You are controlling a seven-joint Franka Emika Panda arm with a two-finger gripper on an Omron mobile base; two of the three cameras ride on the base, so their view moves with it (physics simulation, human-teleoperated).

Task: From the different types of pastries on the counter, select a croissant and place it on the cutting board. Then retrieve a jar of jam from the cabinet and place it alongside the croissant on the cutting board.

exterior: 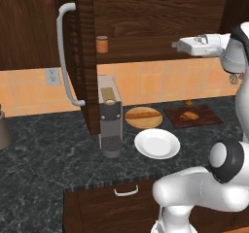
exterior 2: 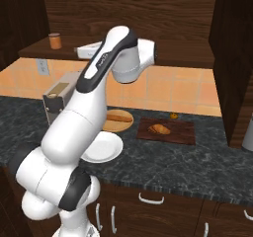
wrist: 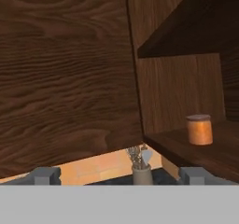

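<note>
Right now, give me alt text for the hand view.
An orange jar of jam stands on a dark wooden cabinet shelf at right, ahead of the open, empty gripper. The open cabinet door fills the left; a utensil holder shows below.

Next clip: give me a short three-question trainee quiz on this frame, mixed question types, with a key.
1. True or false: the croissant already lies on the cutting board.
2. Where does the jar of jam stand?
A. on the white plate
B. on the open cabinet's lower shelf
C. on the counter beside the coffee machine
3. Fill in: the long baguette-shaped pastry rests on the round ____ plate.

Key
1. True.
2. B. It is upright near the shelf's left end, and the gripper is level with it, off to its right, open and empty.
3. Wooden.
</note>
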